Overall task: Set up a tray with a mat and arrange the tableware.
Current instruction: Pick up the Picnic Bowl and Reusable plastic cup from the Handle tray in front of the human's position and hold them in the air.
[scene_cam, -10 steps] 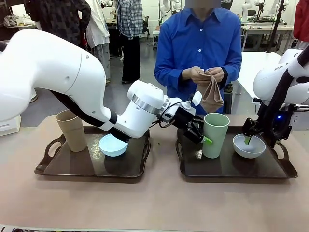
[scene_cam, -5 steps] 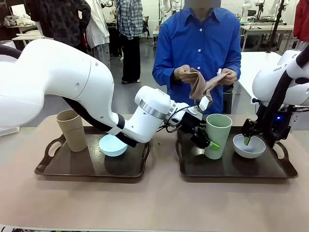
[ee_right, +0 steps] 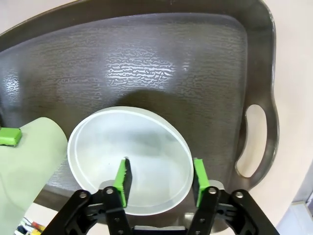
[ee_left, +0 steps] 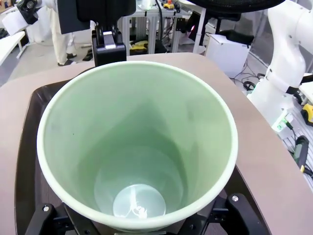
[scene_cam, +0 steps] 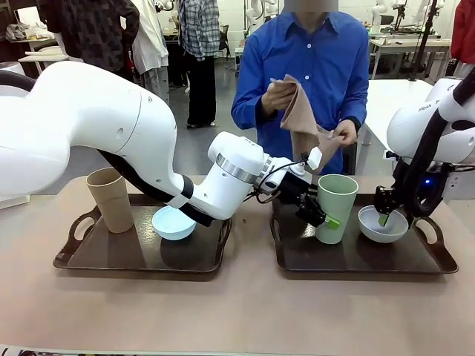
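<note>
Left end effector (scene_cam: 325, 216): reaches across to the right tray (scene_cam: 356, 271), clamped on the pale green cup (scene_cam: 334, 206) low on its wall. One green pad (scene_cam: 331, 222) sits on the cup's near side. The cup leans slightly and stands in the tray's left half. In the left wrist view the cup mouth opens straight at the camera, with the finger bases either side of its base and the fingertips hidden under it.

Right end effector (ee_right: 160, 165): partly open and gripping nothing, it straddles the rim of the whitish bowl (ee_right: 122, 142). One pad is inside the bowl and the other just outside the rim, with a clear gap to the wall on the inside. The bowl sits flat in the tray's right half, near the handle cutout (ee_right: 254, 142), just beside the green cup.

Left tray (scene_cam: 141, 265): the tan-brown cup (scene_cam: 110, 199) is upright at the left end and the light blue bowl (scene_cam: 173, 222) is to its right, near the left arm's wrist. Both are well apart from either end effector.

Both trays lie side by side on the surface (scene_cam: 237, 315). The person at the far side holds a brown cloth (scene_cam: 300, 119) up in both hands, above the right tray.
</note>
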